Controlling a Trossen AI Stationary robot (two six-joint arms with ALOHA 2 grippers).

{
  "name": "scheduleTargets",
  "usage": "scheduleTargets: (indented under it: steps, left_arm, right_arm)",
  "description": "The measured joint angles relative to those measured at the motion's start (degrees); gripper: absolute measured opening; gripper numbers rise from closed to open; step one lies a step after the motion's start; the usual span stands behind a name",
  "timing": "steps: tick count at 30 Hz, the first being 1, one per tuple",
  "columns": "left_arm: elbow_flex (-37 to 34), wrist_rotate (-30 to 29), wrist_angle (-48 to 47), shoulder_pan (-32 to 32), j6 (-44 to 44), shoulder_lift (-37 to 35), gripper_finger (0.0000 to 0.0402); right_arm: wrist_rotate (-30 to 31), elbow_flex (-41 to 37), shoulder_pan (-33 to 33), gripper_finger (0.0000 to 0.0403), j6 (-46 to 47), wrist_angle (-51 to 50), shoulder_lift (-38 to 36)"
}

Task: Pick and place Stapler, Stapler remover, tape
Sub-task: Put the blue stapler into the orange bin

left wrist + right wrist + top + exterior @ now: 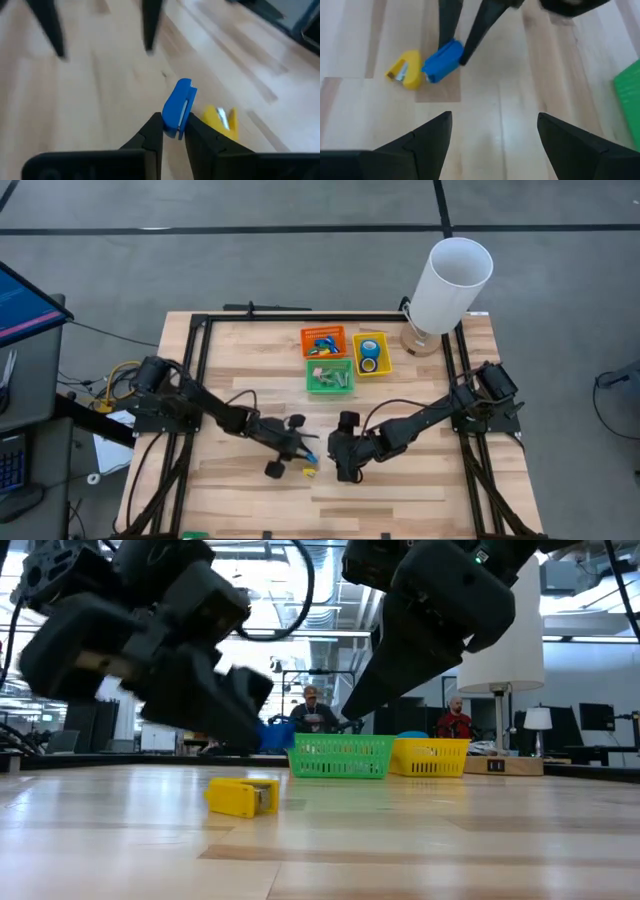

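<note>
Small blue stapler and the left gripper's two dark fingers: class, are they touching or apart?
Touching. The left wrist view shows the small blue stapler pinched between the left gripper's fingers, both pressing its sides; the right wrist view shows the same grip.

high: straight down, far, whole table (400,480) | low: tabletop level, facing the room beyond, near | wrists: close, angled down at the boards (each looks past its own fingers) | shared: blue stapler (179,106) beside yellow stapler (405,69) remover, frame centre
</note>
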Motion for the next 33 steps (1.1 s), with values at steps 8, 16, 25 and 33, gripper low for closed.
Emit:
scheduleTargets:
  steps: [8,16,25,33]
  left_arm:
    - [-0.52,-0.36,-2.96,7.4,3.57,-10.45,0.0051]
    - [-0.14,2.7,-3.25,21.34,4.45,-17.47,0.0051]
    - [9.85,13.07,-10.79,36.51,3.44,-13.57,0.0048]
    - [20.66,15.79,-21.71,45.58,4.13,-6.59,0.0048]
  right_arm:
    - [0.61,0.0,-1.48,0.0285,-0.11,-4.11,0.02]
    - [0.68,-0.01,-3.19,0.0285,-3.24,-5.28,0.02]
    - [0.44,-4.93,-6.44,0.0285,-5.25,0.35,0.02]
    - [0.34,-6.93,-7.8,0.0285,-3.38,2.05,0.07]
